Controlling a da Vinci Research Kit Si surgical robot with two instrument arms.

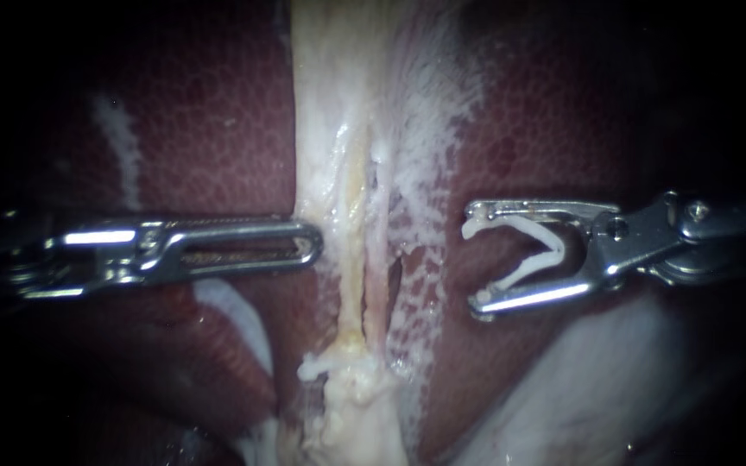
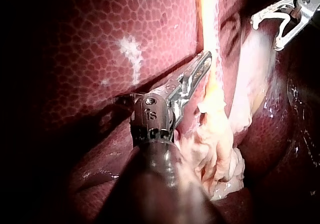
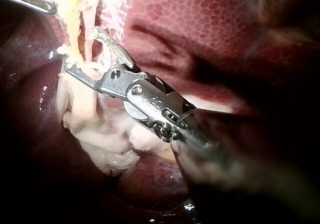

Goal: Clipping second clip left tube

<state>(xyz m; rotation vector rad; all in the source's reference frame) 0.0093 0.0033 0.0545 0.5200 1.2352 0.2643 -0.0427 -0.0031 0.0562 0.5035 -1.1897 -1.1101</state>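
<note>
The liver (image 1: 218,112) fills the view, and the left tube (image 1: 352,259) runs upright down the middle. The left instrument (image 1: 311,246) has its jaws lying together, tip against pale tissue beside the tube. The right instrument (image 1: 475,256), apart from the tube, holds an open white clip (image 1: 535,231) in wide-spread jaws.

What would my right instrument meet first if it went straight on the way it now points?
Ahead of the right instrument and its clip, probably the webby white tissue first, then the pale tubes; depth is unclear.
</note>
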